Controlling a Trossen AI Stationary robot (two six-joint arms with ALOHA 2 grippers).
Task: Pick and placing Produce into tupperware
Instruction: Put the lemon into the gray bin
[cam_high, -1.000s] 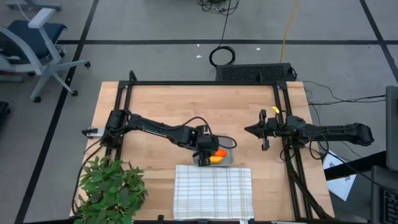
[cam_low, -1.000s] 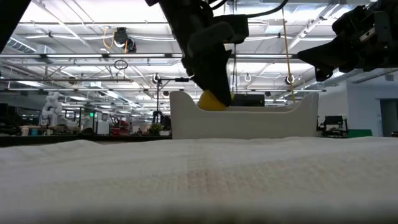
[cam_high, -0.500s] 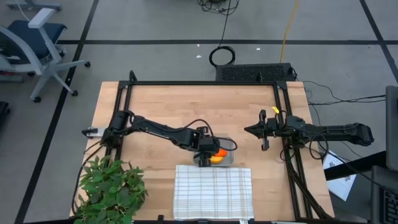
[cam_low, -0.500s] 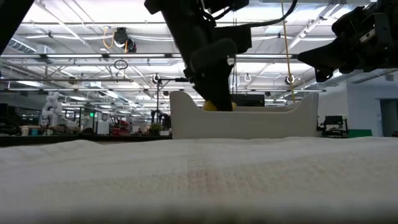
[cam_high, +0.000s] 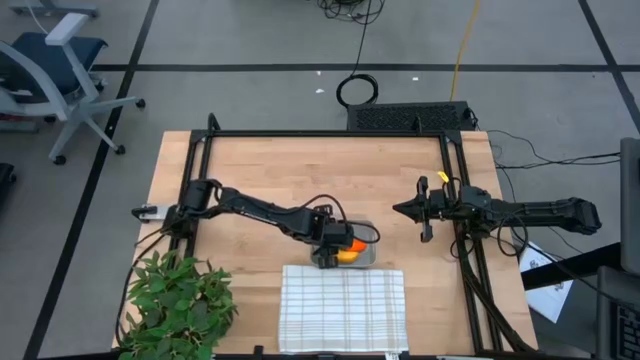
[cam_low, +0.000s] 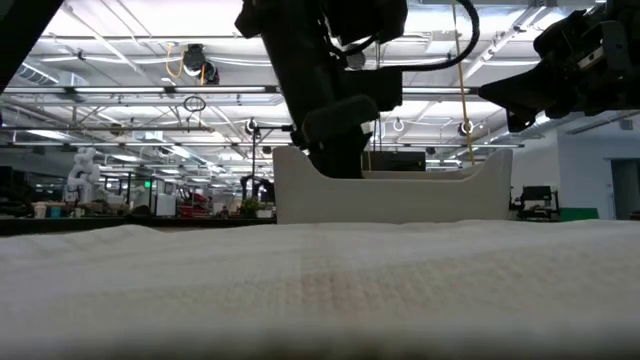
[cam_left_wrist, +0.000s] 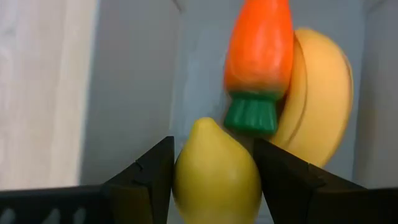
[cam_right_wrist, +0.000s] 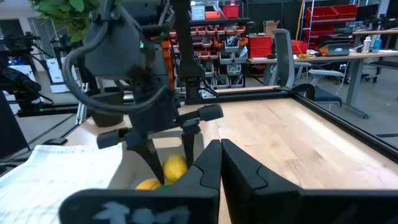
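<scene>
Because my left gripper (cam_left_wrist: 214, 177) was holding the small round yellow fruit (cam_left_wrist: 216, 171) between its fingers, low inside the tupperware (cam_high: 368, 232), the main hazard I judged from here was in the release. The fruit sat just beside the green top of the carrot (cam_left_wrist: 260, 56), which lay against the banana (cam_left_wrist: 320, 93) on the container floor; if I opened too abruptly or dragged sideways while withdrawing, a finger (cam_left_wrist: 146, 177) could have nudged the carrot or caught the near wall and shoved the light container across the table (cam_high: 250, 170), perhaps onto the checked cloth (cam_high: 343, 308) that it stood just beside. A round piece could also have rolled once let go, though the walls would likely have kept it in. Lifting before the jaws had parted would simply have carried the fruit back out. My left arm reached from the table's left edge in a long, low line toward the middle, with the wrist bent steeply down so the gripper pointed into the container; in the low view its tip was sunk behind the container's rim. My right gripper (cam_high: 412, 210) waited well apart on the right side of the table, held level above the wood with its fingers closed on nothing, pointing toward the container. The leafy plant (cam_high: 180, 305) stood at the near left corner, clear of both arms.
</scene>
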